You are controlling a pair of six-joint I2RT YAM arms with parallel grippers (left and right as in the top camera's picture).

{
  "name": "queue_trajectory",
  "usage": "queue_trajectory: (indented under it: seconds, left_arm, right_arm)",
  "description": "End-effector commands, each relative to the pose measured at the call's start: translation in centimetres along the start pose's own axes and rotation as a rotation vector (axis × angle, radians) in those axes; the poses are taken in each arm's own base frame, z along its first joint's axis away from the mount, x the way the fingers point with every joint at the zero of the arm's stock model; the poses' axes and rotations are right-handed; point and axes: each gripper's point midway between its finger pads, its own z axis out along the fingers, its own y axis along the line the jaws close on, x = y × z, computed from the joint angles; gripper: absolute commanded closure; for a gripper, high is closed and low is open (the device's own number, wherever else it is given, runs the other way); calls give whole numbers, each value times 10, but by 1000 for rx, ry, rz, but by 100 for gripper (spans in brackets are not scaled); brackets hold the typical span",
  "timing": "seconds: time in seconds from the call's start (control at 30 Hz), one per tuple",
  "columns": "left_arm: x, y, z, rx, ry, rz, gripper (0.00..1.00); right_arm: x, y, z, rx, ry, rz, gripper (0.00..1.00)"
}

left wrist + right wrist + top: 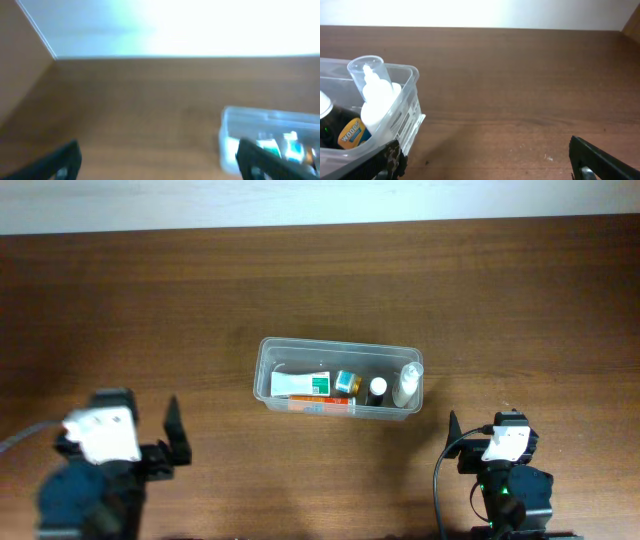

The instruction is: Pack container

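Container (330, 343) is a clear plastic rectangular tub with rounded corners and a rim, sitting mid-counter (500, 290). It holds a white tube (298, 384) at its left end, then a teal-capped jar (347, 381), a dark bottle (377, 389), and a white spray bottle (407, 385) under a clear cap at its right end. The left jaws sit well off the container's near-left corner, the right jaws near its near-right corner. Both pairs are spread wide and hold nothing.
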Motion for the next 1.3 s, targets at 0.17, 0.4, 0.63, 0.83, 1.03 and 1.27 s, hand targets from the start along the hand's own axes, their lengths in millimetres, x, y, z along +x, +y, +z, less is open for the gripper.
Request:
queue_trajectory:
  seconds: [0.17, 0.4, 0.63, 0.83, 1.03, 1.27]
  left_arm:
    - [85, -32, 25, 169, -39, -5, 1]
    - [128, -36, 44, 180, 40, -5, 1]
    - [147, -38, 53, 186, 5, -5, 1]
    - [159, -39, 60, 190, -1, -5, 1]
    - [171, -46, 77, 225, -23, -5, 1]
    - [168, -46, 78, 221, -40, -4, 1]
  right_arm:
    - [1, -1, 0, 6, -3, -2, 2]
    - [1, -1, 0, 6, -3, -2, 2]
    - [1, -1, 0, 6, -3, -3, 1]
    - [1, -1, 0, 6, -3, -3, 2]
    - [1, -1, 0, 6, -3, -2, 2]
    - [1, -1, 0, 6, -3, -2, 2]
